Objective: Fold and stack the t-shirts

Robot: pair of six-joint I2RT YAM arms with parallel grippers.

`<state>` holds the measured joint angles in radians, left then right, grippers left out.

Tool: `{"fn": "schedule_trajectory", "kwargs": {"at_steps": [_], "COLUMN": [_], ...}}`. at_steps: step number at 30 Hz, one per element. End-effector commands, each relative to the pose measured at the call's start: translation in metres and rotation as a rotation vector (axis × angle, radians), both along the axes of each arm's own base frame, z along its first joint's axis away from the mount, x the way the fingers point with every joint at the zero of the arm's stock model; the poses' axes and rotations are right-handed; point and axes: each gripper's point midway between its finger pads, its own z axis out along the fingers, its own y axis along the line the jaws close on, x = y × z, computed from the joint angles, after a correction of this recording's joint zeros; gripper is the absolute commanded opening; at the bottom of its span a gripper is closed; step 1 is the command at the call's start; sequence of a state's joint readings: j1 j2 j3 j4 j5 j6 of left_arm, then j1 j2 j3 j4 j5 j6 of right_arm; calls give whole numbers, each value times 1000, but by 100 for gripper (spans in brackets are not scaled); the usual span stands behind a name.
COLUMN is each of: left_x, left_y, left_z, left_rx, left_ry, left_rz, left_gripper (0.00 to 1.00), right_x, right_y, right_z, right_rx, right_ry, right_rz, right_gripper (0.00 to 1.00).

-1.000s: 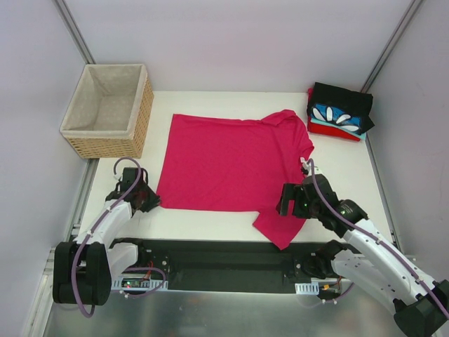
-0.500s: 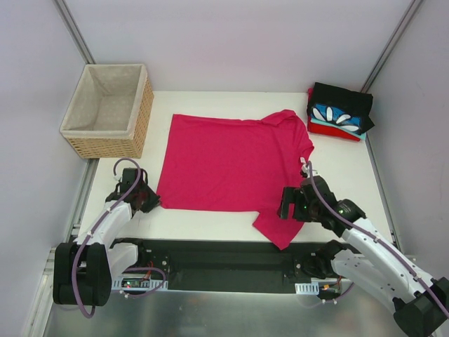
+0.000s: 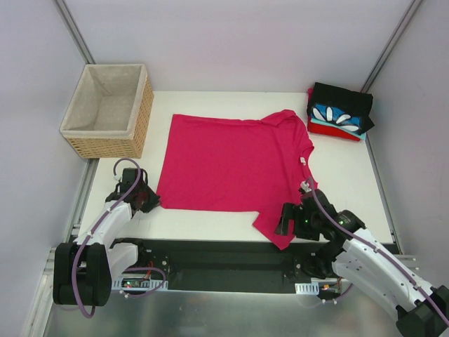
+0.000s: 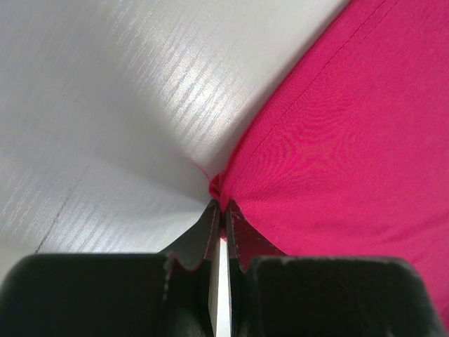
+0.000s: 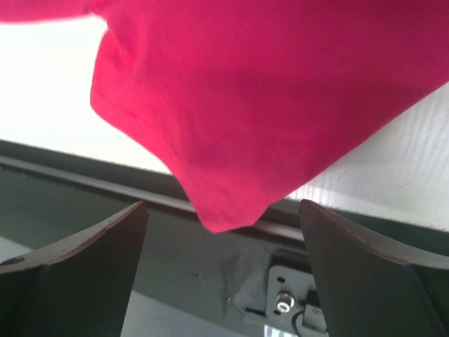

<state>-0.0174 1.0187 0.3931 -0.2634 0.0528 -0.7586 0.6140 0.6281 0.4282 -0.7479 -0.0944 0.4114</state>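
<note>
Now, the magenta t-shirt (image 3: 235,161) lies spread flat across the middle of the white table (image 3: 210,102), collar end toward the right, hem toward the left. Its near sleeve runs past the table's front edge and hangs over the black rail (image 3: 210,254) below.

Down at the left, the left gripper (image 3: 149,203) sits low at the shirt's near hem corner. The left wrist view settles it: the 2 fingers (image 4: 203,235) are pressed together with a little bunch of magenta cloth pinched at their tips, and the hem stitching runs away up and to the right from that pinch.

Over on the right, the right gripper (image 3: 284,219) is beside the overhanging sleeve. Its wrist view shows the 2 fingers (image 5: 105,235) spread wide, and the pointed tip of the sleeve sits between them, right over the table edge and the rail. Whether either finger touches the cloth, I cannot tell.

Far right corner of the table: 3 folded shirts in 1 pile — the black shirt (image 3: 344,97) on top, the blue petal-print shirt (image 3: 335,116) showing under it, the red shirt (image 3: 328,130) at the bottom. That pile sits right beside the magenta one.

Far left, a wicker basket (image 3: 105,145) stands at the table's edge — beige lining showing inside.
</note>
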Motion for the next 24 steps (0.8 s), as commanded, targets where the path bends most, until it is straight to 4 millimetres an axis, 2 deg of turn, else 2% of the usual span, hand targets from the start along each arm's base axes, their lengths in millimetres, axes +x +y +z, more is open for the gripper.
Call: {"fn": "schedule_trajectory", "kwargs": {"at_steps": [1,9,13,16,22,24], "left_x": [-13,-12,-11,-11,-12,-12], "left_y": [0,0,0,0,0,0], "left_z": [-7,-7,-6,-6,-7,-8], "left_rx": [-6,-6,-7,-6,-7,-7], "left_ry": [46,46,43,41,44,46], "left_rz": [-7,-11,-12,-13,-11,-11], "left_gripper": [0,0,0,0,0,0], "right_x": [-26,-51,-54,-52,-45,-43], "right_y": [6,-4,-4,-2,8,12], "right_z": [-3,-6,-13,-18,-25,-27], "right_rx": [39,-7,-7,-3,14,16], "right_ry": [127,237,257,259,266,266], "right_rz": [26,42,33,22,4,3], "right_gripper": [93,93,91,86,69,66]}}
